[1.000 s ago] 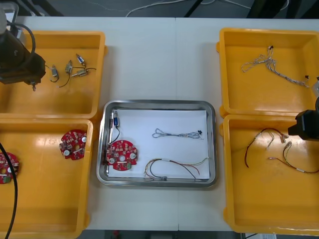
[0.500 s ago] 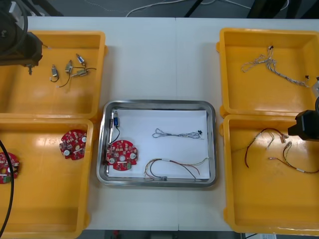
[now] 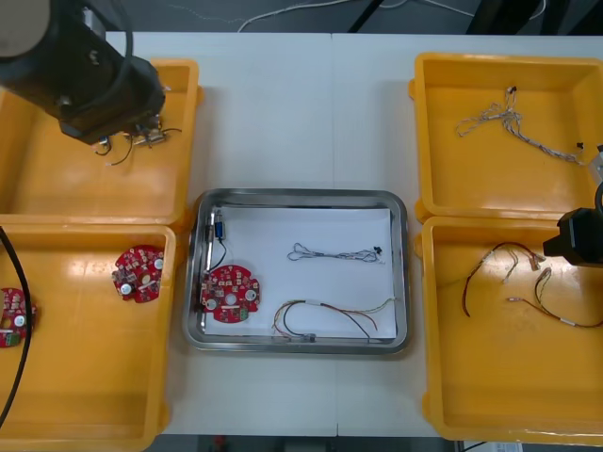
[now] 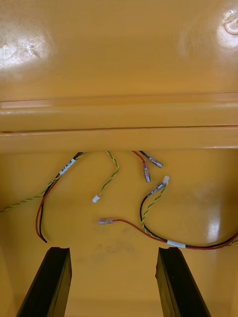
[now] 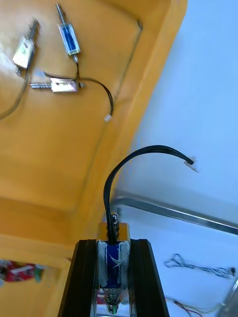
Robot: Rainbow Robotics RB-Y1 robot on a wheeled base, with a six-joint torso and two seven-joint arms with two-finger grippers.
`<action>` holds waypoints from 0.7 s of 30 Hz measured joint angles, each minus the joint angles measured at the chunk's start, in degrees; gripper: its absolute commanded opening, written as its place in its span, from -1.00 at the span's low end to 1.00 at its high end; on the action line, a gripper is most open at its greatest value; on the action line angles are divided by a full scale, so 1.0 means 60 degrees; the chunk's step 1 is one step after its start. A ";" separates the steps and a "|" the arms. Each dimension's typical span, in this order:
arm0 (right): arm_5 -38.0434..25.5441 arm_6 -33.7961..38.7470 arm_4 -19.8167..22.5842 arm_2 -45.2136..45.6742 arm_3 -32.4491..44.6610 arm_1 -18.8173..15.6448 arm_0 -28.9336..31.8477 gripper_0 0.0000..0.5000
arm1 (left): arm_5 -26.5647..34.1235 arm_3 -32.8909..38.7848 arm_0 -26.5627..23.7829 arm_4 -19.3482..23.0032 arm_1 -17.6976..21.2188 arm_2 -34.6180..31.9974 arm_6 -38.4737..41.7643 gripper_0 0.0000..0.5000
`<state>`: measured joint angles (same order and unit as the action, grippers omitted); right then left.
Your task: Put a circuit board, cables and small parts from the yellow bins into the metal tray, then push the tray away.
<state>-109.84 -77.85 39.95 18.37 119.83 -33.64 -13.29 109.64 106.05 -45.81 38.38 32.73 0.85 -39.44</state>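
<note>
Now the left hand (image 5: pixel 113 247), clamping a small metal part (image 5: pixel 113 260), must reach the metal tray (image 3: pixel 300 196); the right hand (image 4: pixel 114 253) idles open.

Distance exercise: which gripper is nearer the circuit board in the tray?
Left. The left gripper hangs over the far left bin, diagonally beyond the circuit board; the right gripper is over the near right bin, across the tray.

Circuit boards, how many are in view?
3. One board lies in the tray; two lie in the near left bin, one toward the tray and one at the front view's left edge. The left arm covers part of the far left bin.
</note>
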 measured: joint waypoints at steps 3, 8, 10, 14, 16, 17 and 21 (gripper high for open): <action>0.0000 0.0000 0.0002 -0.0001 0.0001 0.0000 0.0001 1.00 | 0.0000 0.0216 0.0004 0.0435 0.0002 0.0482 0.0269 -1.00; 0.0000 0.0000 0.0004 -0.0003 0.0002 0.0000 0.0001 1.00 | 0.0000 0.0600 0.0044 0.0731 0.0001 0.1238 0.0055 -1.00; 0.0000 0.0000 0.0004 -0.0004 0.0002 0.0000 0.0002 1.00 | 0.0000 0.0683 0.0045 0.0765 0.0001 0.1596 0.0056 -1.00; 0.0000 0.0000 0.0004 -0.0007 0.0002 0.0000 0.0003 1.00 | 0.0000 0.0739 0.0045 0.0849 0.0001 0.2457 0.0074 -1.00; 0.0000 0.0000 0.0005 -0.0009 0.0002 0.0000 0.0003 1.00 | 0.0000 0.0739 0.0046 0.0849 0.0000 0.2858 0.0089 -1.00; 0.0000 0.0000 0.0005 -0.0010 0.0002 0.0000 0.0003 1.00 | 0.0000 0.0740 0.0046 0.0849 -0.0002 0.3025 0.0094 -1.00; 0.0000 0.0000 0.0005 -0.0014 0.0003 0.0000 0.0003 1.00 | 0.0000 0.0741 0.0046 0.0848 -0.0016 0.3566 0.0097 -1.00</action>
<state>-109.84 -77.85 39.98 18.29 119.84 -33.64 -13.27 109.64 110.49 -45.53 43.47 32.64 22.25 -38.86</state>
